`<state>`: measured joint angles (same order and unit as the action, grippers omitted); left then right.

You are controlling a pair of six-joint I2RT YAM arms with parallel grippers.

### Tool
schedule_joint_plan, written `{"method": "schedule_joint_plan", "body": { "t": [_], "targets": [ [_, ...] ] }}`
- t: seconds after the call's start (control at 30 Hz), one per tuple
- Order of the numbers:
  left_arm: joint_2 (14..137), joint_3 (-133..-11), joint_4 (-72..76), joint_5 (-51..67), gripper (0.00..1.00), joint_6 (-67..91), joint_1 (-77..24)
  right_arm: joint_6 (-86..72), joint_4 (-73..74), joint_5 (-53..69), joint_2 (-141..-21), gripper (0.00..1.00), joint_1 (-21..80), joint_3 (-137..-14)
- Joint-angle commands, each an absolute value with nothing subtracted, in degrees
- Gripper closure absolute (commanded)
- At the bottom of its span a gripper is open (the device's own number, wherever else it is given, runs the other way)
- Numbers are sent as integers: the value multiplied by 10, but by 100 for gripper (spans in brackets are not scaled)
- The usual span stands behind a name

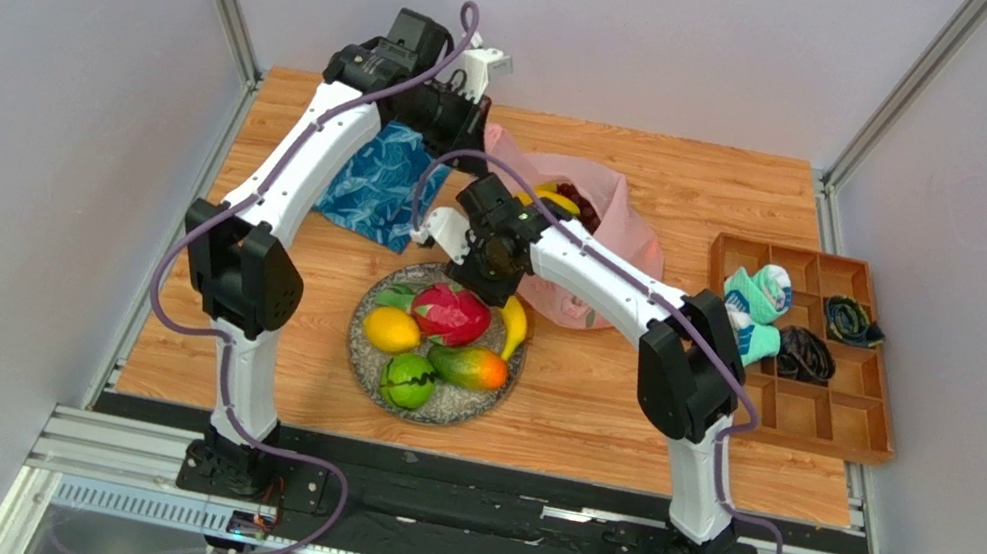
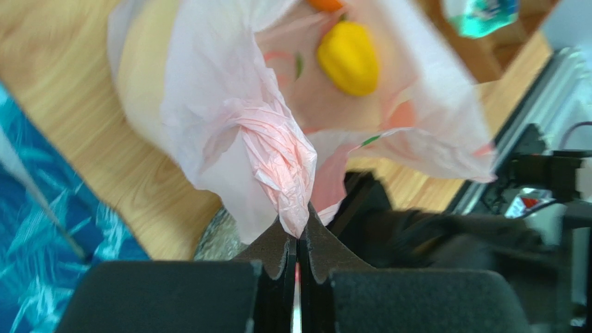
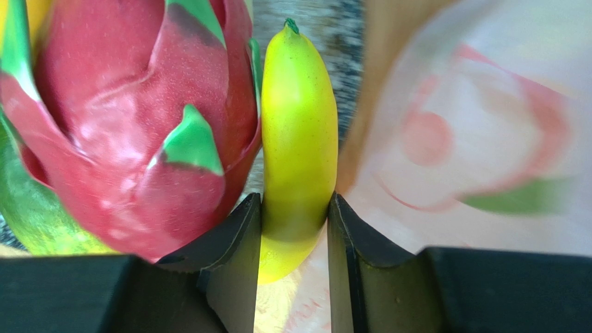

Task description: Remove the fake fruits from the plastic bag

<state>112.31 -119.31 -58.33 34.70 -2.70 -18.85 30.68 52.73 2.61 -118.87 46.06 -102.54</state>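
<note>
The pink plastic bag (image 1: 612, 245) lies behind the speckled grey plate (image 1: 367, 354). My left gripper (image 1: 476, 137) is shut on a bunched edge of the bag (image 2: 278, 159) and holds it up. A yellow fruit (image 2: 347, 59) and an orange one (image 2: 325, 4) lie inside, and dark grapes (image 1: 585, 210) show at the bag's mouth. My right gripper (image 3: 294, 208) is shut on a yellow banana (image 3: 297, 132), low over the plate's right side beside the red dragon fruit (image 3: 139, 125). The plate also holds a lemon (image 1: 391, 331), a mango (image 1: 472, 366) and a green melon (image 1: 407, 381).
A blue leaf-patterned cloth (image 1: 379, 181) lies at the back left under the left arm. A wooden compartment tray (image 1: 840, 422) at the right holds teal-and-white rolled bundles (image 1: 756, 293) and dark ones. Grey walls enclose the table on three sides.
</note>
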Motion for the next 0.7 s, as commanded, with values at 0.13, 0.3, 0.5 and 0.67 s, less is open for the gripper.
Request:
{"method": "schedule_joint_plan", "body": {
  "t": [0.13, 0.3, 0.5, 0.67],
  "targets": [
    [1161, -1257, -541, 494, 100, 54, -182, 362, 435, 11, -1108, 99, 483, -971],
    [1151, -1245, -533, 513, 100, 55, -182, 353, 428, -17, -1167, 99, 482, -1006],
    [1136, -1224, -533, 512, 100, 47, -183, 349, 468, 23, -1235, 96, 482, -1084],
    [1133, -1216, -534, 508, 100, 43, -182, 354, 490, 38, -1232, 51, 482, -1082]
  ]
}}
